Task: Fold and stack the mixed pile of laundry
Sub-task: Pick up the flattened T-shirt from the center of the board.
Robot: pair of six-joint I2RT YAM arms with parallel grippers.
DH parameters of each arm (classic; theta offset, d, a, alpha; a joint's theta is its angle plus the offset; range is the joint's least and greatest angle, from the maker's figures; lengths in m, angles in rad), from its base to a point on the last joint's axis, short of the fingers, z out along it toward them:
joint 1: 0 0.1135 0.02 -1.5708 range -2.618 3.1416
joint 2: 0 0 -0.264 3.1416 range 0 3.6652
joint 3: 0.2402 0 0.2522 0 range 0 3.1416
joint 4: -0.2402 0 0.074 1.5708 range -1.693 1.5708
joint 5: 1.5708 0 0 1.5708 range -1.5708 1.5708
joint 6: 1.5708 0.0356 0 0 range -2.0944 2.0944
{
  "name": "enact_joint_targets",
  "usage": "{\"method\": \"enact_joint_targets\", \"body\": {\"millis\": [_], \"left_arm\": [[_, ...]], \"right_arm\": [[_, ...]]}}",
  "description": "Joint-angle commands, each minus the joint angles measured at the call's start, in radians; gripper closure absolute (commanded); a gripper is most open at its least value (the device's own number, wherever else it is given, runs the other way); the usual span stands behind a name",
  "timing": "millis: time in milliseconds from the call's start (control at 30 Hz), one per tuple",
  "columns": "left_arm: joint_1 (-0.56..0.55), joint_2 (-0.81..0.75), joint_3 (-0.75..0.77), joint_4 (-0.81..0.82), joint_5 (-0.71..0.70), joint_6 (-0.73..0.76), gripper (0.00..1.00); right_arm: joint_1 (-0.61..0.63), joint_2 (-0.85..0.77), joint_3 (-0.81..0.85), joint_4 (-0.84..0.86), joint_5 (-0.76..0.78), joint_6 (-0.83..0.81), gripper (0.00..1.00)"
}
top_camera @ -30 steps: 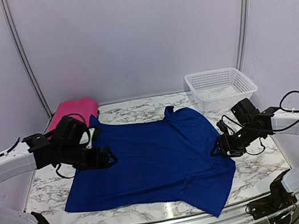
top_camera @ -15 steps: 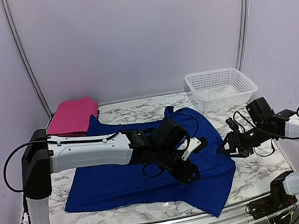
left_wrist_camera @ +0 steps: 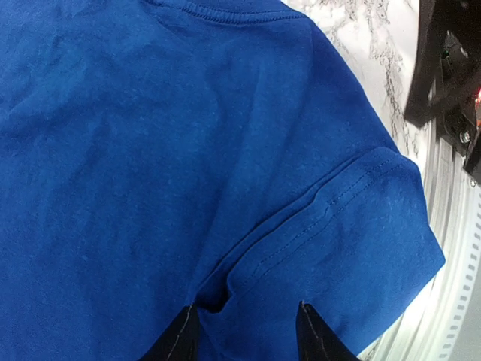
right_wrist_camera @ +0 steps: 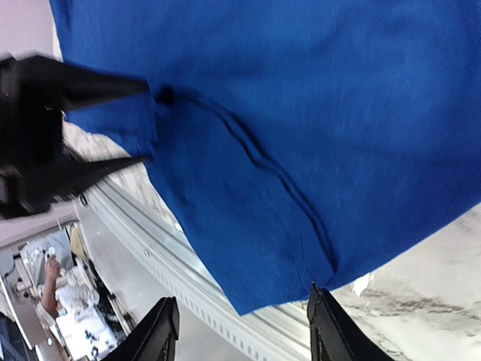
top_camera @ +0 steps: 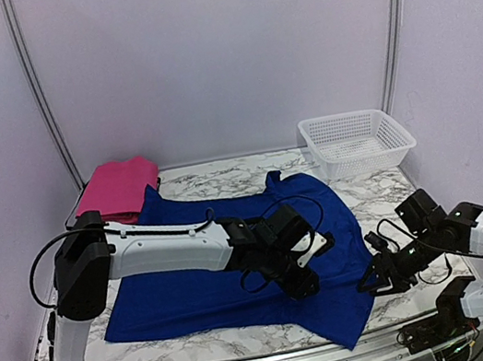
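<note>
The royal blue garment [top_camera: 235,247] lies spread flat across the marble table, its right sleeve corner [top_camera: 352,329] hanging over the front rail. The magenta-pink garment [top_camera: 117,188] lies folded at the back left. My left gripper [top_camera: 305,283] reaches across the blue cloth, open, its fingertips [left_wrist_camera: 184,335] straddling the sleeve seam [left_wrist_camera: 331,203] close above the cloth. My right gripper [top_camera: 372,283] is open and empty, low beside the sleeve's right edge. In the right wrist view its fingers [right_wrist_camera: 323,323] frame the sleeve corner [right_wrist_camera: 248,248].
A white mesh basket [top_camera: 356,141] stands at the back right. The metal front rail [top_camera: 208,359] runs along the table's near edge. The two grippers are close together near the front right; each shows in the other's wrist view, the right gripper [left_wrist_camera: 451,68] and the left gripper [right_wrist_camera: 45,143].
My left arm has swung from the shirt's left edge across to the right sleeve. My right gripper has moved nearer the front edge.
</note>
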Motion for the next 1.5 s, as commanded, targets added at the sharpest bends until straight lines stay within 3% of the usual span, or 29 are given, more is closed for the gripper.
{"method": "enact_joint_targets", "body": {"millis": [0,167,367,700,900,1033,1133,1267,1367,1467], "left_arm": [[0.019,0.012,0.017,-0.019,-0.033,-0.040,0.57],[0.033,0.005,0.006,-0.013,-0.026,-0.050,0.65],[0.047,-0.019,-0.016,0.002,-0.025,-0.059,0.67],[0.067,-0.079,-0.085,0.032,-0.039,-0.095,0.66],[0.103,-0.183,-0.202,0.058,-0.071,-0.180,0.65],[0.159,-0.366,-0.379,0.054,-0.124,-0.383,0.59],[0.215,-0.577,-0.567,0.036,-0.204,-0.645,0.53],[0.289,-0.828,-0.743,-0.121,-0.262,-0.979,0.44],[0.306,-0.983,-0.763,-0.285,-0.370,-1.110,0.24],[0.386,-1.118,-0.823,-0.402,-0.340,-1.229,0.29]], "right_arm": [[0.087,0.008,-0.027,0.012,0.029,0.077,0.47],[0.150,0.068,-0.059,0.045,0.060,0.090,0.50],[0.171,0.121,-0.073,0.107,0.085,0.103,0.54],[0.174,0.164,-0.070,0.155,0.091,0.110,0.74],[0.174,0.151,-0.028,0.115,0.114,0.103,0.97],[0.175,0.100,0.026,0.096,0.114,0.107,1.00],[0.175,0.067,0.072,0.102,0.116,0.106,1.00],[0.175,0.086,0.127,0.093,0.123,0.071,1.00],[0.175,0.116,0.170,0.082,0.133,0.034,1.00],[0.175,0.143,0.231,0.059,0.148,-0.012,1.00]]}}
